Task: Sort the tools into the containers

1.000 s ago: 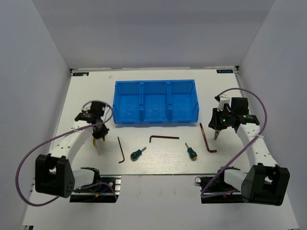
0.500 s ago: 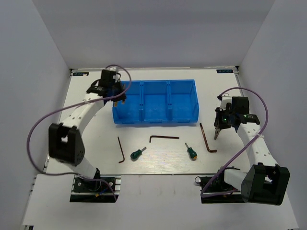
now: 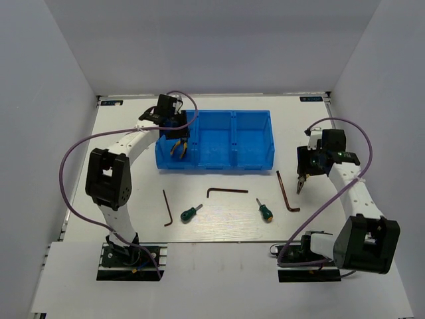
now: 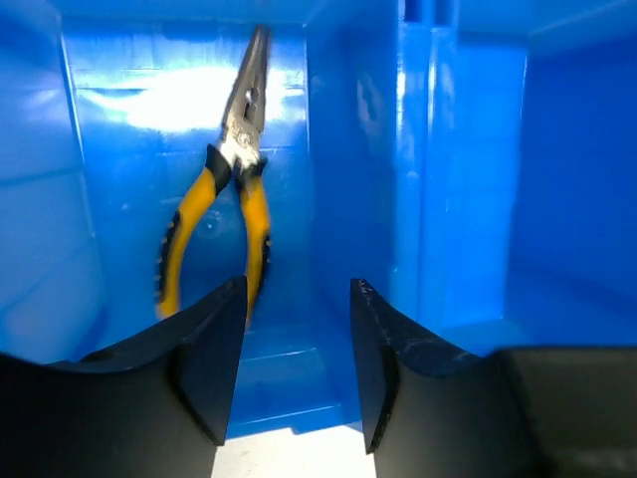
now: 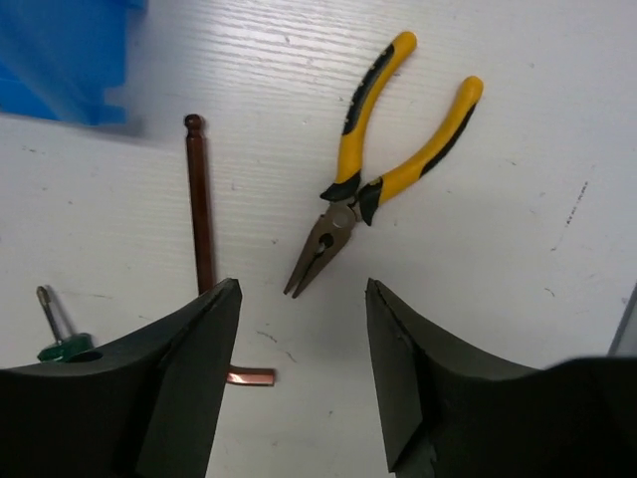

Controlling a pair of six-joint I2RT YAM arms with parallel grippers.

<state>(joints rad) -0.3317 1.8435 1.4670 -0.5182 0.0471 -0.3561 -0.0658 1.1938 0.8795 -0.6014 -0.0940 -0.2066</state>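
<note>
The left pincer (image 4: 297, 284) hangs over the left compartment of the bright blue rectangular plastic bin (image 3: 216, 166). Its two black fingers (image 4: 211, 349) stand spread apart and grip nothing. Straight ahead of them, inside that compartment, is a pair of yellow-and-black-handled needle-nose pliers (image 4: 224, 199). The nose points away from the pincer, the handles point back toward it, and the outline is slightly blurred.

On the white bench (image 3: 219, 222), well clear of this pincer on the near side of the bin, lies a thin dark L-shaped hex key (image 3: 167, 208). Just to its right is a stubby green-handled screwdriver (image 3: 191, 212).

Between the two pincers are a second L-shaped hex key (image 3: 226, 191), in front of the bin's middle compartment, and a second green-handled screwdriver (image 3: 264, 210), nearer the right pincer.

The right pincer (image 5: 304, 284) hovers above the bench to the right of the bin, wide open and empty. A third, brownish L-shaped hex key (image 5: 202, 214) lies just left of its left finger (image 5: 189, 378). Its long shaft runs away from the pincer and its short foot is turned in under the gap.

A second pair of yellow-and-black pliers (image 5: 383, 169) lies flat on the bench ahead of this pincer. The nose is slightly parted and aims back toward the gap between the fingers. The handles are splayed, and neither finger touches the pliers.
</note>
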